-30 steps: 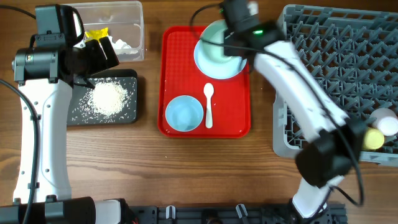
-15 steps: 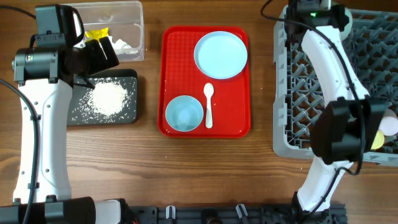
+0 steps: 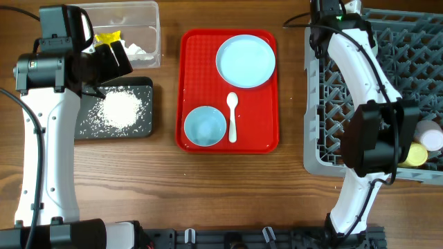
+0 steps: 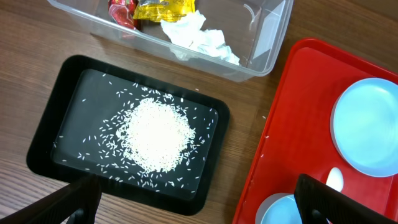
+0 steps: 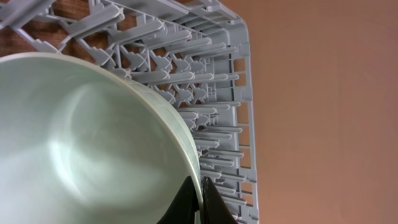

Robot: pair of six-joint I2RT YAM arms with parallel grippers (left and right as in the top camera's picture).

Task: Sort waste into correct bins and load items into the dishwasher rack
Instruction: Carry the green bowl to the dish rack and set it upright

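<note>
My right gripper [image 5: 196,186] is shut on the rim of the pale green bowl [image 5: 81,143], held tilted over the grey dishwasher rack [image 5: 214,81]. In the overhead view it [image 3: 331,8] is at the rack's [image 3: 408,62] far left corner and the bowl is hidden. My left gripper [image 4: 199,208] is open and empty above the black tray [image 4: 46,149] of rice [image 4: 157,134]. The clear tub [image 4: 267,43] holds red and yellow wrappers [image 4: 158,7] and tissue [image 4: 199,37]. A blue plate [image 3: 246,61], blue bowl [image 3: 205,126] and white spoon [image 3: 232,117] lie apart.
The plate, blue bowl and spoon rest on a flat red serving tray [image 3: 259,117] in the middle. A yellow cup [image 3: 415,153] and a white cup [image 3: 430,136] sit at the rack's near right corner. Bare wooden table runs along the front.
My right arm has carried the green bowl off the blue plate on the red tray and over to the rack's far left corner. The left arm has not moved.
</note>
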